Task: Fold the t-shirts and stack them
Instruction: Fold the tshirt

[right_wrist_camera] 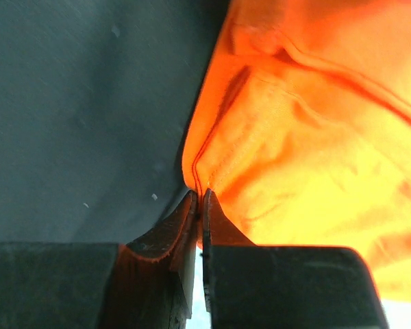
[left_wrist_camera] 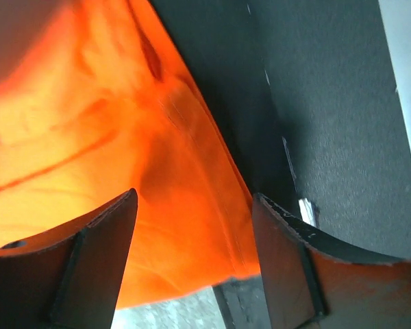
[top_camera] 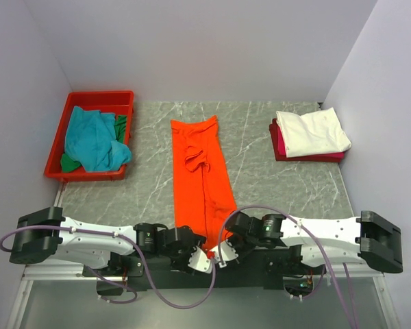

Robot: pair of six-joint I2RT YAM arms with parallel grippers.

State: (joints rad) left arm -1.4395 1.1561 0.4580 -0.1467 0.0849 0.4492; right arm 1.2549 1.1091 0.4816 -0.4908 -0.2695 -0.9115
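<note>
Orange shirt (top_camera: 200, 175) lies on the table (top_camera: 274, 185) as a long strip, running from far side to near edge. Right gripper (right_wrist_camera: 199, 195) pinches its near hem; left gripper (left_wrist_camera: 195, 199) stands open astride the same hem.

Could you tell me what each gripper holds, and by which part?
The right gripper pinches the orange t-shirt by its near edge; the left gripper is open, holding nothing.

Both arms lie low across the bottom of the top view, wrists meeting at lower centre. The left gripper (top_camera: 203, 260) holds its fingers (left_wrist_camera: 89, 260) spread apart. The right gripper (top_camera: 223, 257) is closed, pinching the hem of the orange shirt (right_wrist_camera: 315, 137).
</note>
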